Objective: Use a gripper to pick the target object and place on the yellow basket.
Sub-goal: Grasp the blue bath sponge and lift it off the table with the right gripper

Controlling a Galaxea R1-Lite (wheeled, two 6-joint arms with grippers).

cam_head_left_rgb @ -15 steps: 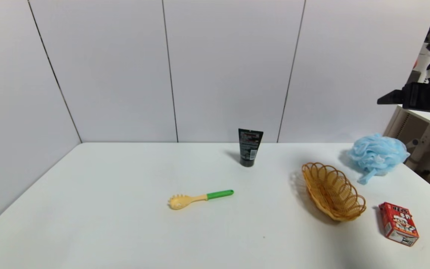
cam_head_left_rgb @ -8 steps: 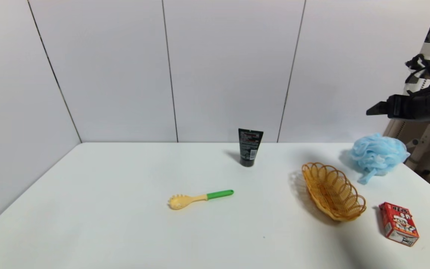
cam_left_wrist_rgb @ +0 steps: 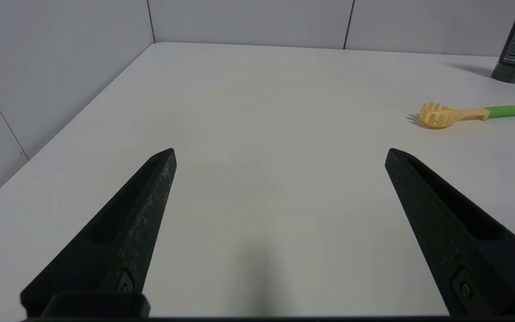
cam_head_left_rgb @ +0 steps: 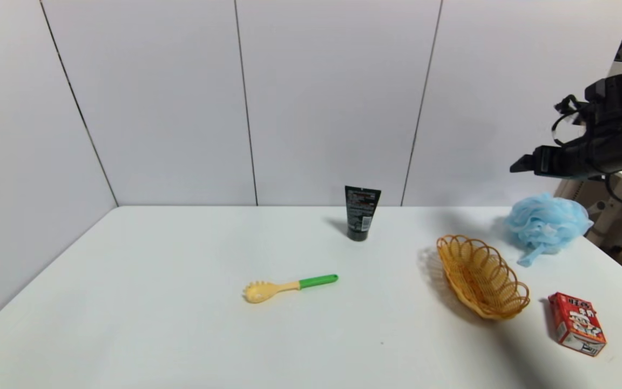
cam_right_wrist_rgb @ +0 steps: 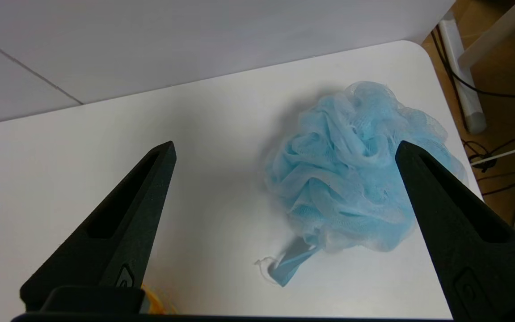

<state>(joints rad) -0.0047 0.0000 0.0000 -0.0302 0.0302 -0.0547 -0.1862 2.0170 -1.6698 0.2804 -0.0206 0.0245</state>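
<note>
Right claw [cam_right_wrist_rgb: 286,145] spread above the blue pouf [cam_right_wrist_rgb: 356,174] at the counter's far right corner, left claw [cam_left_wrist_rgb: 280,154] idle over the counter's left part; misaligned closing could, I judge, nudge it off the right edge, though height is hard to read.

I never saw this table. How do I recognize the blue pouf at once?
Find the white table, then its far right corner. There, behind the basket and red carton, sits the pouf. It alone is fluffy, ruffled and light blue, with a dangling ribbon.
</note>
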